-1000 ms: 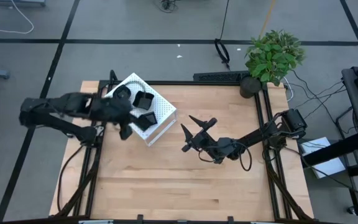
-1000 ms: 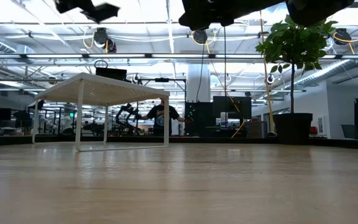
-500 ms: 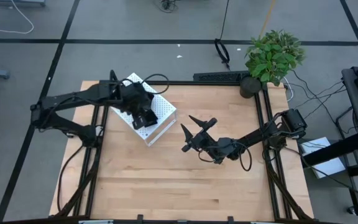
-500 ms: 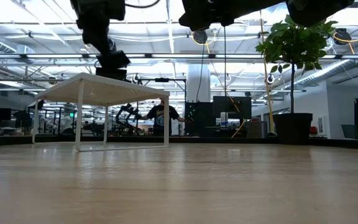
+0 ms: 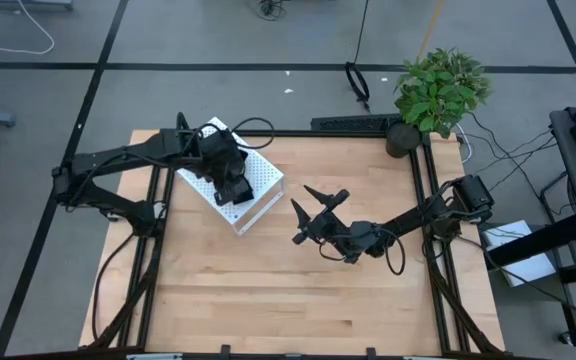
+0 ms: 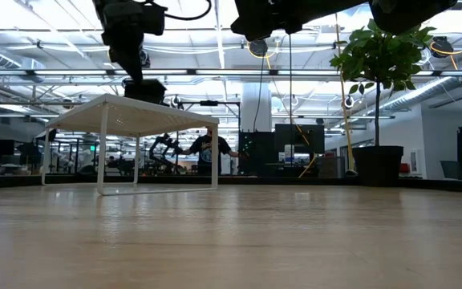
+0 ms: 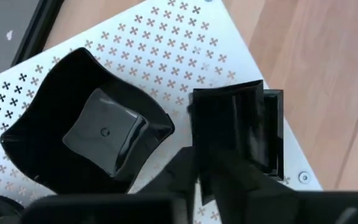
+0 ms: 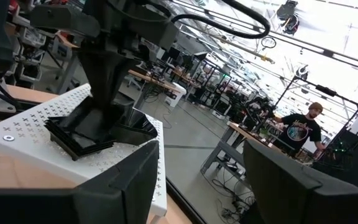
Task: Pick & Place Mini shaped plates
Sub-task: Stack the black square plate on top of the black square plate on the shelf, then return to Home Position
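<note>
The right gripper [image 5: 306,212] hangs above the middle of the table [image 5: 298,300], fingers spread wide and empty. At the far left corner, the left gripper [image 5: 234,190] pinches a square plate [image 7: 238,127] on the white perforated box [image 5: 258,170], beside a scalloped plate [image 7: 86,134].

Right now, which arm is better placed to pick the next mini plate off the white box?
Left: the left gripper is over the white perforated box, right at the square plate. The right gripper hangs over bare table.
</note>
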{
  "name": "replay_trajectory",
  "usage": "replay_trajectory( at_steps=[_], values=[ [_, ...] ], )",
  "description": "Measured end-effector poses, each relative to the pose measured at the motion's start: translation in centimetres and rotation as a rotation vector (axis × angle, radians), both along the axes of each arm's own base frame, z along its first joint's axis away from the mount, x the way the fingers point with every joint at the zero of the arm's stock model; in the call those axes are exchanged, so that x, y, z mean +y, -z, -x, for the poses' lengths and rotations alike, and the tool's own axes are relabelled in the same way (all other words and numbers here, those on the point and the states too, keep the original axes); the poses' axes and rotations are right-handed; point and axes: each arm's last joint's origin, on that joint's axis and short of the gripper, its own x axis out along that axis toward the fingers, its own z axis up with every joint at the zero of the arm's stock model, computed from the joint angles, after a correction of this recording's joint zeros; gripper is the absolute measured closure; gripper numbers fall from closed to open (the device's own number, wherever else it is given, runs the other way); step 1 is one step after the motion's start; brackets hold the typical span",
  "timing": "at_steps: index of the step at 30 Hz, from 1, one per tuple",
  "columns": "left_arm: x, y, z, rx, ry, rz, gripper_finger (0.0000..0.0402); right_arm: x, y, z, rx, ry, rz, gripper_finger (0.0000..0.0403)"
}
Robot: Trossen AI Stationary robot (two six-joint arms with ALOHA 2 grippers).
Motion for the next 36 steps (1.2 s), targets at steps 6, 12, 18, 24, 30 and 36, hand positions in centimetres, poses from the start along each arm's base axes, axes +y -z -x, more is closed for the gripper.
replay_trajectory(
  at_steps=[6,12,18,24,30,36],
  values=[
    [0.0,0.1,0.2,0.032,0.003,-0.023,0.0287,0.0,0.0,0.0,0.000,0.000,0.000,0.0181],
    [0.1,-1.3,0.2,0.002,-0.008,-0.057,0.0248,0.0,0.0,0.0,0.000,0.001,0.000,0.0181],
    [-0.1,-5.3,0.7,-0.100,-0.078,-0.049,0.0237,0.1,0.0,0.0,0.001,0.000,-0.001,0.0181],
    [-1.3,-9.3,3.8,-0.249,-0.079,-0.083,0.0236,0.7,-0.7,0.7,0.017,0.023,-0.030,0.0181],
    [-4.1,-11.3,9.1,-0.573,-0.013,-0.150,0.0236,-0.1,-1.3,2.8,0.133,-0.288,-0.324,0.0181],
    [-6.1,-5.8,14.0,-0.731,0.061,-0.147,0.0236,-2.4,-0.4,5.1,0.201,-0.487,-0.561,0.0181]
  ],
)
